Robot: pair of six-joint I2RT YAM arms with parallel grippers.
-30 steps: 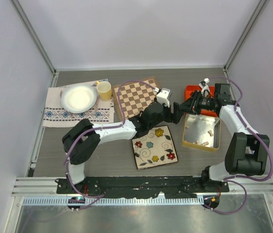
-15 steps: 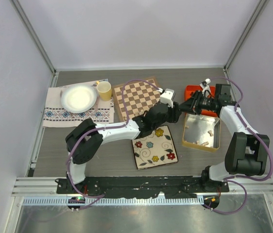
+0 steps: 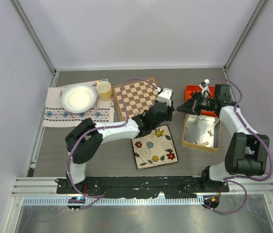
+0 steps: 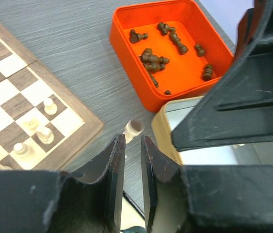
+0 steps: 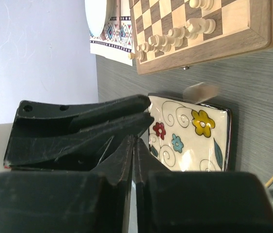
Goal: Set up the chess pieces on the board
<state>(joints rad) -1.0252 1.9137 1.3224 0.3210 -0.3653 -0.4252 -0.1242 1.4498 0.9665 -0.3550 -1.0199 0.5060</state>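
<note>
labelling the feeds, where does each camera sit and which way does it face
top external: overhead behind the robot, looking down on table; left arm, right arm show
left wrist: behind left gripper, facing orange tray and board corner
right wrist: behind right gripper, facing board edge and floral plate
Both wrists share the board, pale pieces

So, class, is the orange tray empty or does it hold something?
Not empty. In the left wrist view, the orange tray holds a scatter of dark chess pieces lying tipped on its floor.
</note>
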